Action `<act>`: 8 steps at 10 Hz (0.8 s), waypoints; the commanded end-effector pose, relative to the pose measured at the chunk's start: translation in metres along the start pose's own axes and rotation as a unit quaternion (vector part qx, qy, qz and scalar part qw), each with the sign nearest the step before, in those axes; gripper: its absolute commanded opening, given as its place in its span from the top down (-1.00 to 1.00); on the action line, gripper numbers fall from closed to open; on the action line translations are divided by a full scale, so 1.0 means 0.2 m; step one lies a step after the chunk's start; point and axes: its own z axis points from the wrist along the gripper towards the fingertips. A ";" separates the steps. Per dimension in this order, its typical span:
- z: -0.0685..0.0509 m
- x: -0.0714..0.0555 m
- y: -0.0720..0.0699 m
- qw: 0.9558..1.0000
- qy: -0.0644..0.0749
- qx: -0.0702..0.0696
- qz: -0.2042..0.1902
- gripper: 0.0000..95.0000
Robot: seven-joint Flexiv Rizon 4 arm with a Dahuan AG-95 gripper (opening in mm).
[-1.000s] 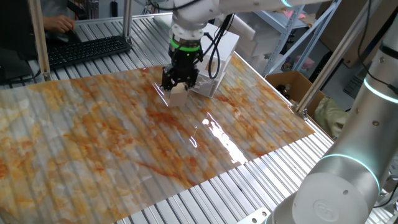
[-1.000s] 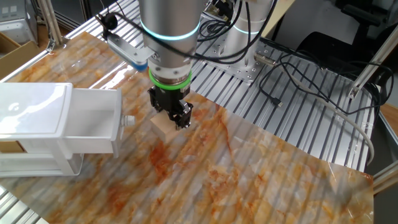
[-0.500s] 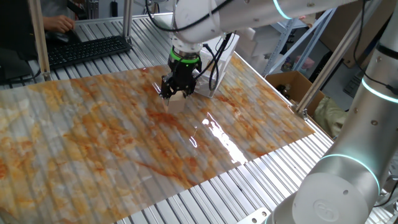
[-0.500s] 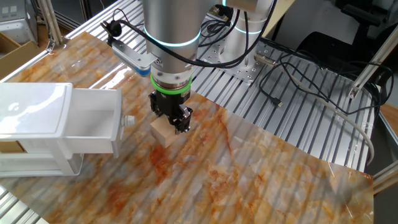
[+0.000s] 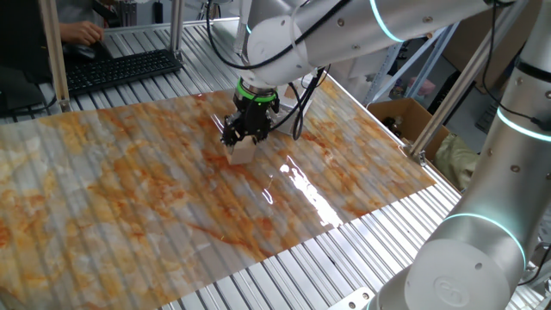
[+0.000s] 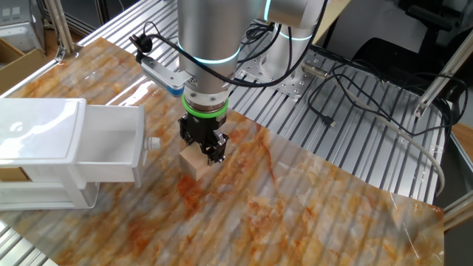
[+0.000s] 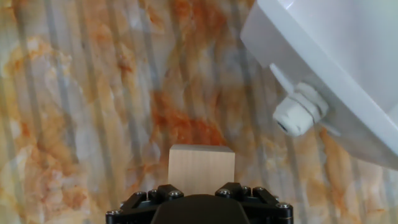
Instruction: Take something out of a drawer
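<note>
Wood filled the lower middle of my hand view: the small tan cube (image 7: 201,164) sat pinched in my gripper (image 6: 202,150), my black fingers (image 5: 244,131) clamped against its sides. From the other fixed view I could not tell whether the cube's underside actually touched the marbled orange-and-grey table mat (image 6: 310,214). The cube was outside the drawer, just beside the pulled-out tray's front. That drawer unit (image 6: 66,151) stood at the mat's edge, its white top above white plastic walls, the tray drawn out toward me with its round white knob (image 7: 300,113) pointing at the cube and close to it but apart. My arm (image 6: 208,44) rose straight above the block, a green ring at the wrist, with a cable looping off to one side. Beyond the mat lay bare slatted aluminium table (image 5: 362,267), and at the far corner a black keyboard (image 5: 120,69) rested on it.
</note>
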 end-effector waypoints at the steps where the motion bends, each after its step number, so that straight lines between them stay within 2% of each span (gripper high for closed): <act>1: 0.00 0.00 0.00 1.000 0.000 -0.003 0.002 1.00; 2: 0.00 0.00 0.00 1.000 0.002 -0.005 0.011 1.00; 3: 0.00 0.01 0.00 1.000 0.002 -0.004 0.021 0.60; 4: 0.00 0.01 0.00 0.999 0.002 -0.004 0.033 -0.20; 5: 0.00 0.01 0.00 0.999 0.002 -0.005 0.041 -0.60; 6: 0.00 0.02 0.01 0.999 0.002 -0.005 0.050 -0.60; 7: -0.01 0.02 0.01 0.999 0.002 -0.005 0.051 -1.00; 8: -0.01 0.02 0.01 0.999 0.003 -0.001 0.048 -1.00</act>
